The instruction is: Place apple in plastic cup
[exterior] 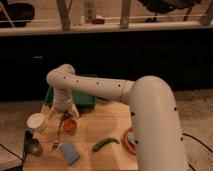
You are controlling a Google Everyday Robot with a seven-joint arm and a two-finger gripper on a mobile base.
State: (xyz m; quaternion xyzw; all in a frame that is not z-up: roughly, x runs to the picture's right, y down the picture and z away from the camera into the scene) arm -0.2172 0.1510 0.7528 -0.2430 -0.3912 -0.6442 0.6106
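Hand (66, 117) hangs over apple (70, 125) in plastic cup (69, 128).

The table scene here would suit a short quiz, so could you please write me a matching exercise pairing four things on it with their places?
Things:
1. gripper
2. cream-white cup
3. green pepper
4. blue sponge

Places:
A. near the table's front edge, left of the pepper
B. at the table's left edge
C. directly over the apple
D. centre front, between the sponge and the robot's body

Pairs: 1-C, 2-B, 3-D, 4-A
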